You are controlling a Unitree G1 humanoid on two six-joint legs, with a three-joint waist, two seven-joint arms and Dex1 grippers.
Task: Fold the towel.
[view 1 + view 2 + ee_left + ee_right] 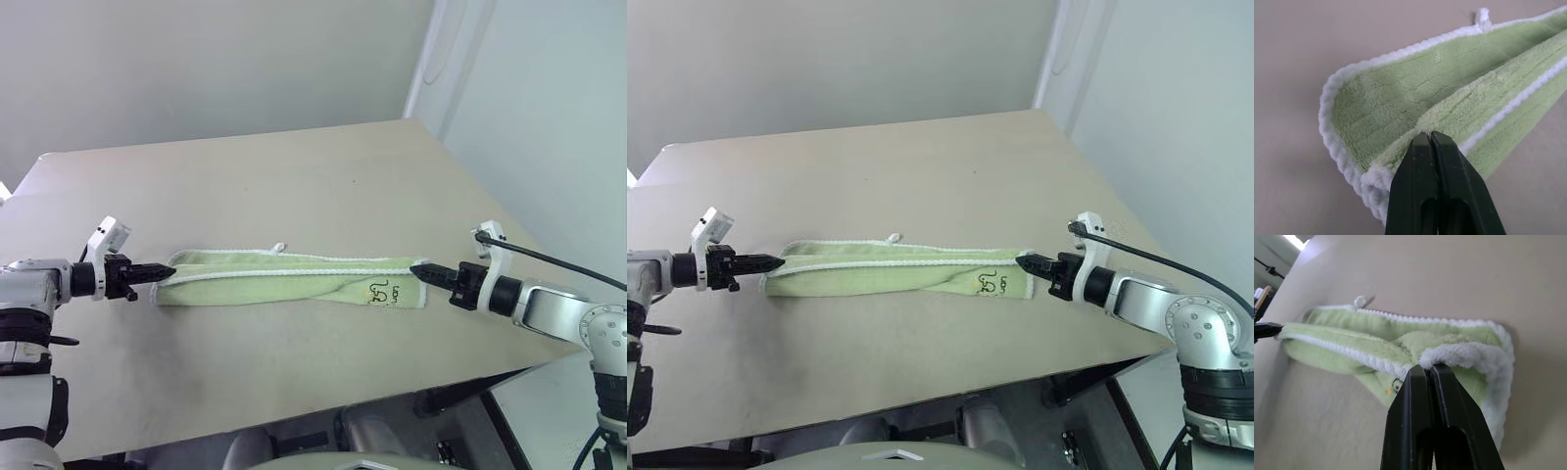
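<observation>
The desk [294,176] carries the towel [284,279], stretched as a long, narrow band across its near half, 1 edge doubled over. The left gripper [165,270] is pinched shut on 1 end, the right gripper [421,270] clamped tight on the other, beside the dark logo [380,292]. Uneven lowering could skew the fold; a thin pinch could slip off the edging.
</observation>
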